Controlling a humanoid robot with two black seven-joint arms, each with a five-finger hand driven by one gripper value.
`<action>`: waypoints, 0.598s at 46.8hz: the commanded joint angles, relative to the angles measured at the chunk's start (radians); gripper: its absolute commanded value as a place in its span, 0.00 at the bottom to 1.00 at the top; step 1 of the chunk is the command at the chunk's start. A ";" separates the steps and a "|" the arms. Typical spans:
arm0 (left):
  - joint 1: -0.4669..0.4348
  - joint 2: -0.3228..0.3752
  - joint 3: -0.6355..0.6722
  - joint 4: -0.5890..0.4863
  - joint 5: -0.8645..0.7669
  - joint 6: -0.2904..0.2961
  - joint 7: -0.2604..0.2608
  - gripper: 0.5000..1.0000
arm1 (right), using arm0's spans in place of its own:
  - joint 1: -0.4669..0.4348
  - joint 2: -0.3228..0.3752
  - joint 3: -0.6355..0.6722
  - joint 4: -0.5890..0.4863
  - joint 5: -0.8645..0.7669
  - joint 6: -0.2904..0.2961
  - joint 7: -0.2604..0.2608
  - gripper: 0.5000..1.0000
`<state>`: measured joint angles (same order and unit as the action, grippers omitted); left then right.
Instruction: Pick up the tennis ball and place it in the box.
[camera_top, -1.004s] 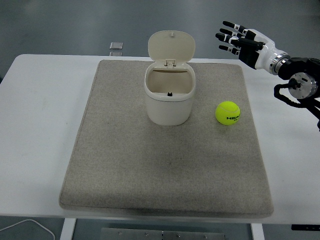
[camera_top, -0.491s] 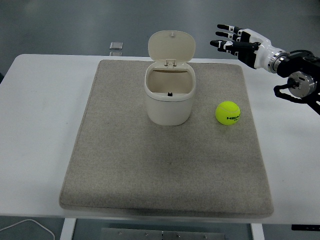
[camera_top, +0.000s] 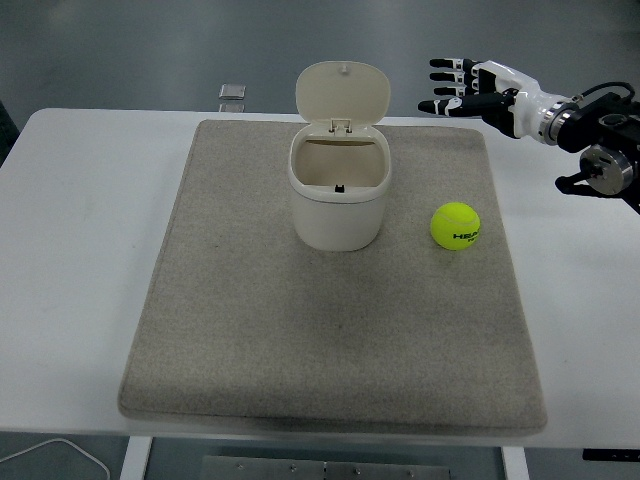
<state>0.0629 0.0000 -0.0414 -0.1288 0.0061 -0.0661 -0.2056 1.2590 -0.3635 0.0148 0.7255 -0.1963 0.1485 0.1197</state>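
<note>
1. Since a second ago my right hand (camera_top: 478, 88) has turned and flattened, sliding a little leftward; it now hangs over the far right corner of the mat, fingers (camera_top: 445, 78) spread apart and pointing left, holding nothing.
2. The tennis ball (camera_top: 455, 226) has not moved: it sits on the grey mat (camera_top: 250, 340), yellow-green with dark print on its front, to the right of the box and apart from it.
3. My hand is well behind the ball and not touching it.
4. The box (camera_top: 338, 195) is a cream lidded bin standing upright on the mat, its hinged lid (camera_top: 342, 92) tipped back and open.
5. The mat lies on the white counter (camera_top: 80, 250).
6. A small grey square object (camera_top: 232, 92) lies at the counter's far edge, behind the mat's left corner.
</note>
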 joint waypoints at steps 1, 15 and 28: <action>0.000 0.000 0.000 0.000 0.000 0.000 0.000 0.98 | 0.008 -0.005 -0.010 0.000 -0.069 0.003 0.000 0.86; 0.000 0.000 0.000 0.000 0.000 0.000 0.000 0.98 | 0.019 -0.026 -0.075 0.006 -0.244 0.057 0.005 0.86; 0.000 0.000 0.000 0.000 0.000 0.000 0.000 0.98 | 0.043 -0.087 -0.075 0.017 -0.482 0.169 0.072 0.86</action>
<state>0.0629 0.0000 -0.0414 -0.1288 0.0061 -0.0661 -0.2055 1.3003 -0.4297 -0.0613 0.7405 -0.6223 0.2860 0.1696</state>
